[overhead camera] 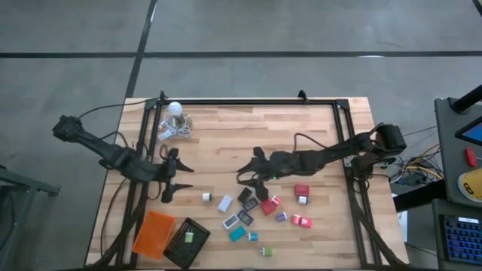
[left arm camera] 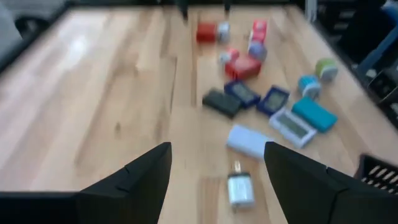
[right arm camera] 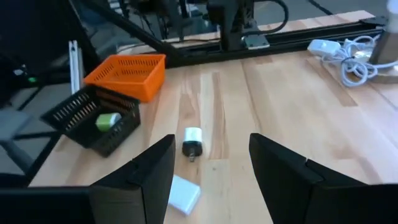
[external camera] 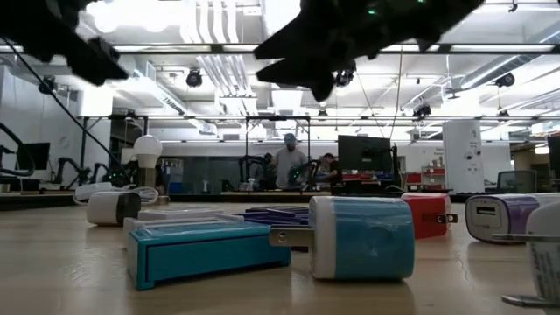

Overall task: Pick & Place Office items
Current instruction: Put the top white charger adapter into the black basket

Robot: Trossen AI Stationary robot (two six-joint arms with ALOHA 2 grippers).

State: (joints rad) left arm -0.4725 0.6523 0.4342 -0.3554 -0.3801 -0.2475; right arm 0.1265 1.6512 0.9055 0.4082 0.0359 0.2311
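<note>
**Both claws open and empty above the desk**

The left claw (overhead camera: 178, 175) hangs over the left-middle of the desk (overhead camera: 226, 135), its fingers spread wide with nothing between them. The right claw (overhead camera: 247, 175) reaches in from the right toward the middle, fingers likewise parted and empty. Both are clear of the surface and face each other across a bare stretch of wood.

The office items (overhead camera: 260, 212) lie scattered on the near-right part of the desk, below and between the two claws: a small white-and-black plug (overhead camera: 205, 197), a white block (overhead camera: 225, 202), a black piece (overhead camera: 245, 195), red pieces (overhead camera: 302, 190), a teal block (overhead camera: 237, 234) and a small green piece (overhead camera: 264, 251).

At the near-left corner sit an orange tray (overhead camera: 153, 232) and, just beside it, a black tray (overhead camera: 186, 242) holding one green item (overhead camera: 188, 236). A white bulb (overhead camera: 175, 109) with coiled cord rests at the far-left corner.

Beyond the pale wood desk, the low view shows a bright workshop with ceiling lights, monitors and a person (external camera: 287, 162) standing far back.
</note>
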